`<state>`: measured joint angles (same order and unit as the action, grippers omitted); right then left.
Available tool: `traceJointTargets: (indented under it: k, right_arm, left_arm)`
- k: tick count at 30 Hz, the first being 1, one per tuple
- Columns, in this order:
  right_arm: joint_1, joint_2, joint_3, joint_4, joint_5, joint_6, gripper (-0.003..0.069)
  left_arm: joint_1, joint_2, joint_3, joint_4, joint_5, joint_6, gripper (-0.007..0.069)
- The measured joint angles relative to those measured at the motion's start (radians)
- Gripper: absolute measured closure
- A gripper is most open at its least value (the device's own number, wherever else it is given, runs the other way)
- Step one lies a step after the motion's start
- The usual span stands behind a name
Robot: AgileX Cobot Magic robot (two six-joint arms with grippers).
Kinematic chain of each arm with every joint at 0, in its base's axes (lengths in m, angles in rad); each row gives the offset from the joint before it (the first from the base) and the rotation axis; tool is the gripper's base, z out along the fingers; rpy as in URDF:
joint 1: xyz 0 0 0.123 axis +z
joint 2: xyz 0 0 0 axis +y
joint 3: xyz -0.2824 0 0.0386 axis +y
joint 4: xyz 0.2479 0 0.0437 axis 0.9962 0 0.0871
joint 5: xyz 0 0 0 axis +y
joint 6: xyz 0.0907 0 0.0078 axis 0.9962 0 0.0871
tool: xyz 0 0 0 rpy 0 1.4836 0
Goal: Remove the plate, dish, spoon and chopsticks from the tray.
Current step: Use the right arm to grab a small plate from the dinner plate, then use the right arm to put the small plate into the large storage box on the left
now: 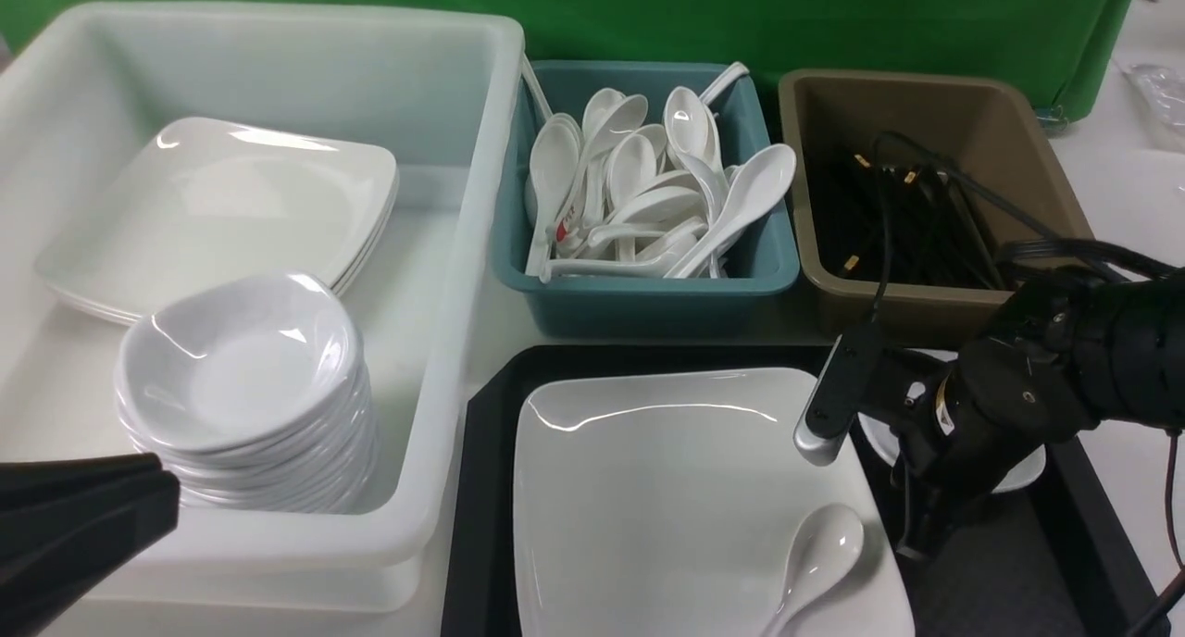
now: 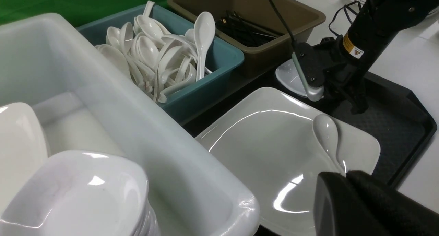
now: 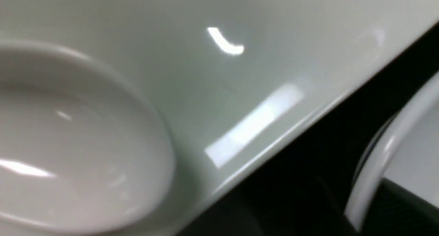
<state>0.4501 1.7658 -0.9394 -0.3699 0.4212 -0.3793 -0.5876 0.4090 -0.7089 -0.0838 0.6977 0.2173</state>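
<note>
The black tray [image 1: 477, 489] carries the large white plate [image 1: 667, 489] [image 2: 274, 143]. The spoon [image 1: 819, 549] [image 2: 325, 136] rests bowl-up on the plate's near right corner. A small white dish [image 1: 1023, 475] [image 2: 288, 78] stands on the tray to the right of the plate. My right gripper [image 1: 926, 526] [image 2: 353, 104] [image 3: 370, 208] is down at that dish, its fingers astride the near rim and closing on it. My left gripper [image 1: 167, 498] [image 2: 346, 174] hovers shut and empty at the near left. The only chopsticks [image 1: 916, 220] in view lie in the brown tub.
A big white tub [image 1: 463, 248] on the left holds stacked square plates [image 1: 222, 211] and stacked small dishes [image 1: 241, 378]. Behind the tray stand a teal tub [image 1: 648, 290] full of spoons and the brown tub [image 1: 926, 308]. The right arm's cable runs across the brown tub.
</note>
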Motion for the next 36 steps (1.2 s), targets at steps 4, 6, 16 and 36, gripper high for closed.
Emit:
traceJointTargets:
  k: [4,6,16,36]
  right_arm:
    - [0.028,-0.063,-0.016,0.001,0.101,0.023,0.0552]
    - [0.059,-0.117,-0.034,0.019,0.198,0.065,0.0596]
    - [0.39,-0.384,-0.323,0.095,0.566,0.354,0.0601]
    - [0.726,0.447,-1.444,0.181,0.494,0.196,0.0601]
  left_arm:
    - [0.0,0.0,0.001,-0.004,0.0,0.0,0.0607]
    - [0.0,0.0,0.001,-0.007,0.0,0.0,0.0607]
    - [0.0,0.0,0.006,0.038,-0.003,-0.003,0.0607]
    - [0.0,-0.213,-0.122,0.423,0.445,-0.322,0.0607]
